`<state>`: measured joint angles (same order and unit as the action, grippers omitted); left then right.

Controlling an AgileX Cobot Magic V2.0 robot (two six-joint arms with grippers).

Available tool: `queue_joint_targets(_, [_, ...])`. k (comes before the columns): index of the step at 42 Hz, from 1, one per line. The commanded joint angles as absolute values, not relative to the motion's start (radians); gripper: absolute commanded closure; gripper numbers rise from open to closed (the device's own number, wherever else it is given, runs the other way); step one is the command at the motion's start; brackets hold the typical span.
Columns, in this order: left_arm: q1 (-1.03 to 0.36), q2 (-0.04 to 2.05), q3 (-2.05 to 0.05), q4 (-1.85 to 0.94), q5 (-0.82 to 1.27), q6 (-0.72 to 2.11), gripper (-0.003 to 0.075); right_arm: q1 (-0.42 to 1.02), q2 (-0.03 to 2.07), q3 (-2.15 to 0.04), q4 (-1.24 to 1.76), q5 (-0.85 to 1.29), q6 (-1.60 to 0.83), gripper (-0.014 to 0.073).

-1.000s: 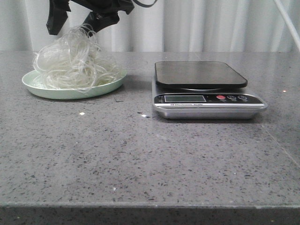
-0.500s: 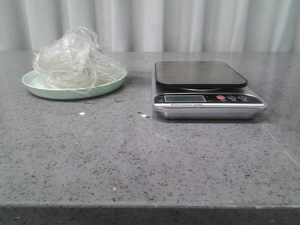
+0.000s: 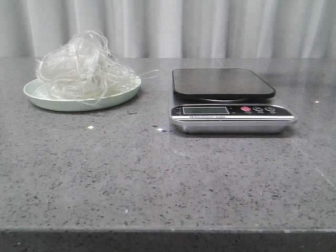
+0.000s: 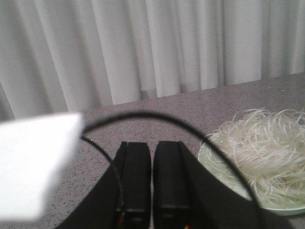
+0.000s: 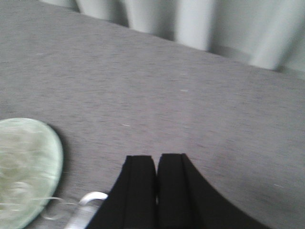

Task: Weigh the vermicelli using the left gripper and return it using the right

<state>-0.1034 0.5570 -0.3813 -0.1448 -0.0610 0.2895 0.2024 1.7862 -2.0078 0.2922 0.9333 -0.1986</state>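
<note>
The vermicelli (image 3: 84, 68), a fluffy tangle of whitish strands, lies heaped on a pale green plate (image 3: 63, 102) at the far left of the table. It also shows in the left wrist view (image 4: 267, 152). The kitchen scale (image 3: 226, 100) stands to its right, its dark platform bare. Neither gripper shows in the front view. My left gripper (image 4: 152, 145) is shut and empty, above the table beside the plate (image 4: 209, 157). My right gripper (image 5: 156, 160) is shut and empty, with the plate (image 5: 43, 157) and the scale's corner (image 5: 88, 202) off to one side.
A grey speckled stone table (image 3: 157, 173) with its front edge near the camera. White curtains (image 3: 184, 26) hang behind it. A blurred white shape (image 4: 33, 162) and a black cable (image 4: 143, 117) cross the left wrist view. Small crumbs (image 3: 90, 127) lie on the table.
One second ago a black gripper hung over the vermicelli at the top left of the front view; it has since risen out of view. The vermicelli stays on the plate.
</note>
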Motion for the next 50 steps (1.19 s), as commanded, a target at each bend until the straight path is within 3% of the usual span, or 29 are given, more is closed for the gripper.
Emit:
queue_joint_targets(1, [-0.110,0.558,-0.409,-0.166,-0.138,0.289,0.0583,0.157,1.696,-2.043,0.227,0.910,-0.203,0.0441])
queue_joint_targets(13, [-0.110,0.558,-0.409,-0.166,-0.138,0.289,0.0583,0.112,1.592,-1.962,0.086,0.874,-0.189,0.0441])
queue_joint_targets(34, [-0.110,0.558,-0.409,-0.166,-0.138,0.289,0.0583,0.112,1.152,-1.104,0.083,0.234,-0.189,0.0441])
queue_joint_targets(50, [-0.110,0.558,-0.409,-0.166,-0.138,0.289,0.0583,0.112,0.802,-0.660,0.083,0.066,-0.189,0.0441])
